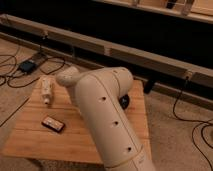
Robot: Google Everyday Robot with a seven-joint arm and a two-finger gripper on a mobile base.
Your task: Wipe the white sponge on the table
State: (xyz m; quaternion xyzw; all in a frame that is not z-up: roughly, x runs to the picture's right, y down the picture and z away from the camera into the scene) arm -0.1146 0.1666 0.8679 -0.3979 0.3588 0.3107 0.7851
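Only a small dark part of the tool (pixel 124 101) shows, peeking out past the right edge of the robot's arm just above the counter (pixel 35 135) near its far right side; it is pressed together, but whether it pinches anything cannot be told. The thick cream-coloured arm (pixel 107 120) rises from the bottom edge of the view, bends over the middle of the wooden plank top and hides much of it. The white sponge does not show anywhere on the bare part of the counter; if it lies there, it is behind the arm. Toward the far left of the counter a long, narrow white bottle-like object (pixel 46 89) lies on its side. Nearer the front left, well apart from it, lies a small flat dark rectangular object (pixel 52 123). On the carpeted floor (pixel 175 135) left of the counter sits a dark box (pixel 27 65) with black cables (pixel 10 80) running from it, and another cable (pixel 200 127) loops on the floor at right.
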